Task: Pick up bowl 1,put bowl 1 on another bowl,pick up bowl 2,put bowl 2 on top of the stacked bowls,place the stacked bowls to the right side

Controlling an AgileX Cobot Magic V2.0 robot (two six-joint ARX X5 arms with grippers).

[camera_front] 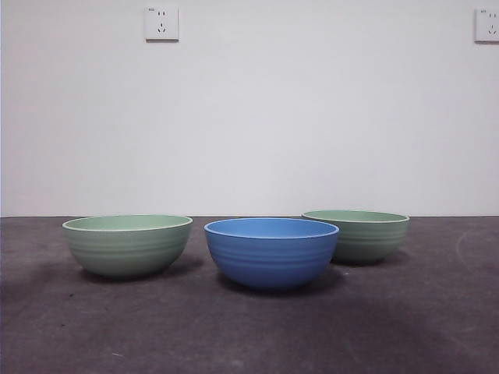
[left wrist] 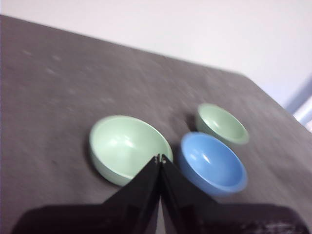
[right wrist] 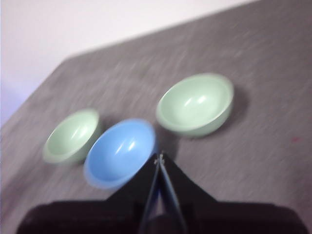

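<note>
The left gripper (left wrist: 160, 158) hangs above the table with its two black jaws pressed together tip to tip, holding nothing. In its wrist view the tips sit over the gap between a pale green bowl (left wrist: 127, 147) and the blue bowl (left wrist: 213, 163), well above both (the picture is somewhat blurred, so fine detail on the bowls is lost). A second green bowl (left wrist: 222, 124) lies just beyond the blue one.

The right gripper (right wrist: 159, 160) is likewise closed, jaws meeting at a narrow point, empty, and raised over the table. Its tips show near the blue bowl's (right wrist: 121, 152) rim, with one green bowl (right wrist: 195, 104) on one side and the other green bowl (right wrist: 72, 135) on the other side of the blue one.

Neither arm shows in the front view. There the three bowls stand upright and separate on the dark grey table (camera_front: 249, 335), none stacked. The blue bowl (camera_front: 271, 252), ribbed on its outside with a thin pale rim, sits in the middle and nearest the camera. The green bowl on the left (camera_front: 127, 244) stands just apart from it. The green bowl on the right (camera_front: 357, 234) sits farther back, its near edge partly hidden behind the blue bowl (whether they touch cannot be told). Behind is a plain white wall (camera_front: 249, 117) with two sockets (camera_front: 161, 22) high up.
</note>
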